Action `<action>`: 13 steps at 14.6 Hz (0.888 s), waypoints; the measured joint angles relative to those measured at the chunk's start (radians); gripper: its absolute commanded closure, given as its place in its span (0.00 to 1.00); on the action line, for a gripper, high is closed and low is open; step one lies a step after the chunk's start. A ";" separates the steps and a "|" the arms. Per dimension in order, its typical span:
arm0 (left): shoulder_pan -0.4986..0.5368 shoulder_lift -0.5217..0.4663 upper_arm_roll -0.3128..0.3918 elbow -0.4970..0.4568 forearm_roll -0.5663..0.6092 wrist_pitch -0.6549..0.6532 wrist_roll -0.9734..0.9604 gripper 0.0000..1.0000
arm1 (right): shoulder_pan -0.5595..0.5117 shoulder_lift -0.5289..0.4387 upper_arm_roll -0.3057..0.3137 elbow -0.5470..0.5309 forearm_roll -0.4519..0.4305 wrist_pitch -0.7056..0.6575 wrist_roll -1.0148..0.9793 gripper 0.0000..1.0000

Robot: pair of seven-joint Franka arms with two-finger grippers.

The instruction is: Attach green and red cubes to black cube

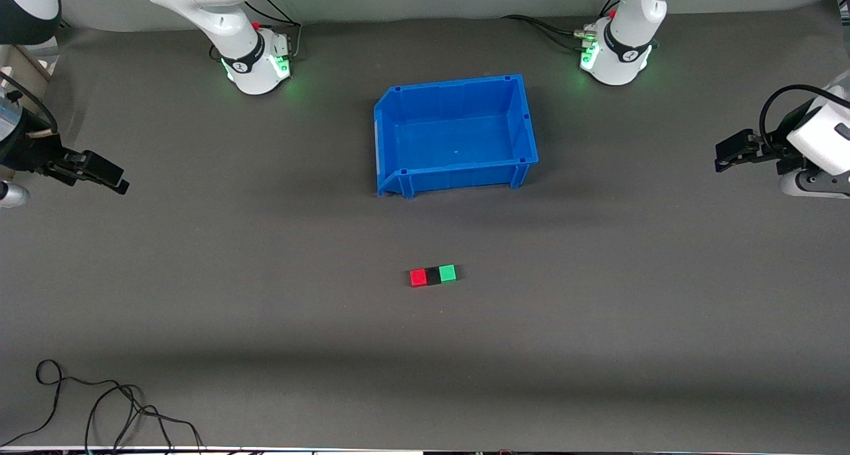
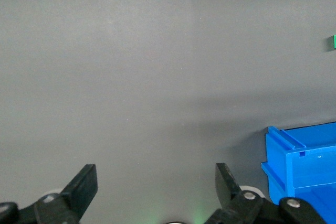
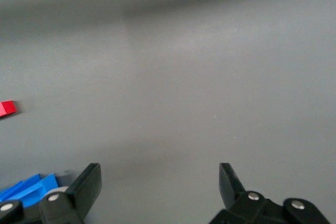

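Three cubes in a row, both arms parked wide.
Red cube [image 1: 418, 277], black cube [image 1: 433, 275] and green cube [image 1: 447, 273] touch on the table [image 1: 265, 309], nearer than the blue bin [image 1: 392, 143]; light, stiff, best pinched on flat side faces. Left end effector [image 1: 725, 157] and right end effector [image 1: 109, 178] gape wide, empty, over the table's ends.

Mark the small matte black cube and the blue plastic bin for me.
small matte black cube [image 1: 433, 275], front view, top face.
blue plastic bin [image 1: 458, 174], front view, wall nearest the camera.
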 measured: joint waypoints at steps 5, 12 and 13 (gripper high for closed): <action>0.000 0.000 0.000 0.001 0.000 0.000 0.000 0.00 | 0.010 0.008 0.000 0.001 0.000 -0.027 -0.005 0.00; 0.000 -0.009 0.000 0.001 0.000 0.008 0.000 0.00 | 0.021 0.008 0.000 0.001 0.000 -0.031 -0.105 0.00; 0.000 -0.009 0.000 0.001 0.000 0.011 0.000 0.00 | 0.021 0.008 0.000 0.001 0.000 -0.031 -0.105 0.00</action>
